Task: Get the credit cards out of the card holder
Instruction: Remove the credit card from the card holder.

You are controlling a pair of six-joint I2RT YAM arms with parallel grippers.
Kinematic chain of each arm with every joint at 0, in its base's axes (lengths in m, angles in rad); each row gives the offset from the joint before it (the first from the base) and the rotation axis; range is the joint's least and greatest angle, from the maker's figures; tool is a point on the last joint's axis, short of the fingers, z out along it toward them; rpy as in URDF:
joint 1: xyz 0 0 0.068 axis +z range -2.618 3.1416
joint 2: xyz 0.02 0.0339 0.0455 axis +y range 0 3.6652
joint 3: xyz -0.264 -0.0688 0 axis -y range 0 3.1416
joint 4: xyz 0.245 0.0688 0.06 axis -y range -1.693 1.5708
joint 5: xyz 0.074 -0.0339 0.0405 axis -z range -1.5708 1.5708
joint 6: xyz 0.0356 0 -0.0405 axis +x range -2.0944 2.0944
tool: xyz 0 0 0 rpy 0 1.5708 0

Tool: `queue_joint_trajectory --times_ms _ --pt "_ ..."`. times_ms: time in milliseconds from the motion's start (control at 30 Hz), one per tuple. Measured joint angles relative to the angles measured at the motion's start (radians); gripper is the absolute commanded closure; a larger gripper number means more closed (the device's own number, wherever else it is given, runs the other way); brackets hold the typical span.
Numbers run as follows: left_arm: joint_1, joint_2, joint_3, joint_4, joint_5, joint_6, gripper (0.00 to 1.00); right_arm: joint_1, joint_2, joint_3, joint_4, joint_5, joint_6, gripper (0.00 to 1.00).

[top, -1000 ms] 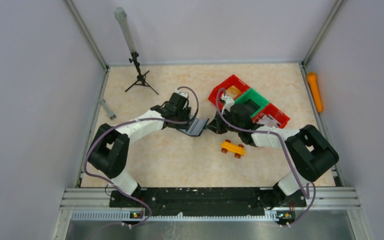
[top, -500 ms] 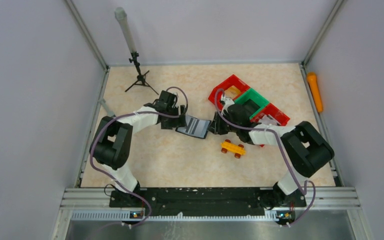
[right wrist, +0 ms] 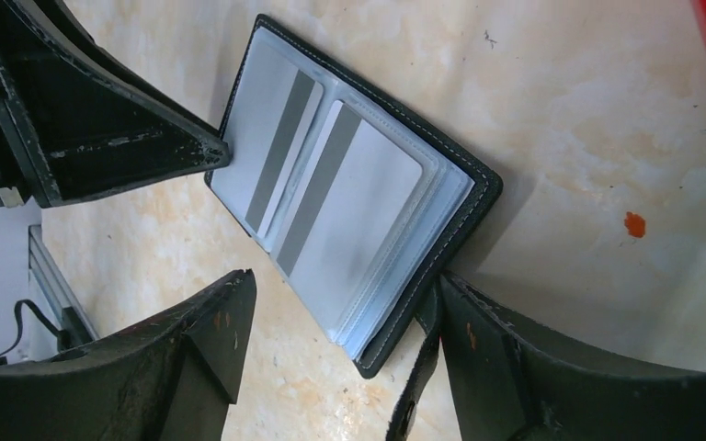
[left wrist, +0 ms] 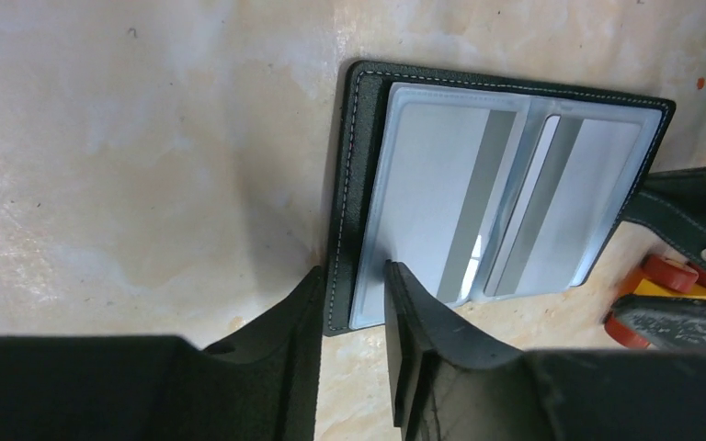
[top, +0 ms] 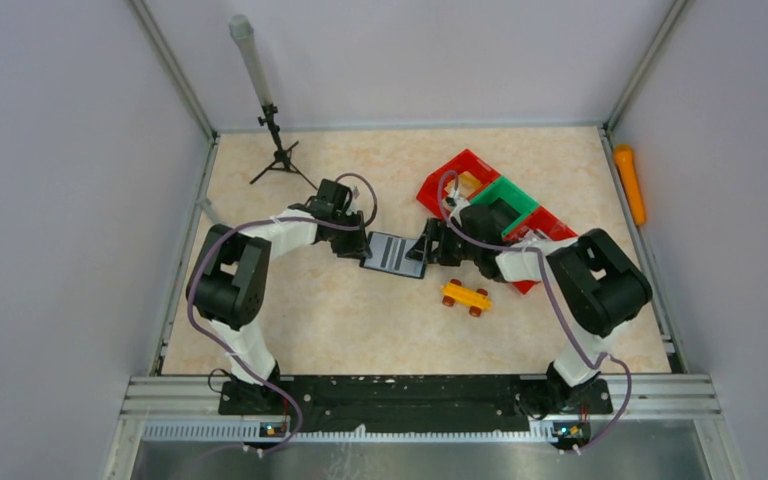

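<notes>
The black card holder (top: 396, 252) lies open and flat on the table between my two grippers. Its clear sleeves show two credit cards with grey stripes (left wrist: 432, 184) (left wrist: 588, 197); the right wrist view shows these cards too (right wrist: 271, 138) (right wrist: 358, 216). My left gripper (top: 363, 247) (left wrist: 356, 274) has its jaws narrowed on the holder's left edge. One finger (left wrist: 299, 317) sits against the black border and the other rests on the sleeve. My right gripper (top: 426, 247) (right wrist: 342, 292) stands wide open around the holder's right corner. The strap (right wrist: 418, 377) hangs beside its right finger.
A yellow-orange toy car (top: 466, 296) sits just right of the holder, near the right arm. Red and green bins (top: 500, 205) stand behind the right gripper. A small black tripod (top: 278, 155) is at the back left. An orange cylinder (top: 629, 183) lies beyond the right rail.
The holder has come down from a tilted hold to lie flat. My right gripper has opened off it. My left gripper narrowed on the holder's left edge.
</notes>
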Motion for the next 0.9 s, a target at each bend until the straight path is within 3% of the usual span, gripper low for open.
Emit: queue_joint_trajectory --times_ms 233,533,700,800,900 --pt "0.010 0.006 -0.004 -0.002 0.053 -0.004 0.69 -0.018 0.019 0.000 0.014 -0.014 0.022 0.49" --pt "0.014 0.017 -0.023 0.024 0.189 -0.018 0.69 -0.019 0.029 0.000 0.018 -0.040 0.026 0.51" --pt "0.014 0.030 -0.023 0.027 0.216 -0.022 0.69 -0.019 0.032 0.000 0.034 -0.069 0.035 0.83" --pt "0.014 0.030 -0.023 0.024 0.218 -0.022 0.63 -0.020 0.033 0.000 0.048 -0.082 0.050 1.00" --pt "0.014 0.029 -0.024 0.032 0.227 -0.026 0.45 -0.022 0.033 -0.001 0.056 -0.083 0.048 1.00"
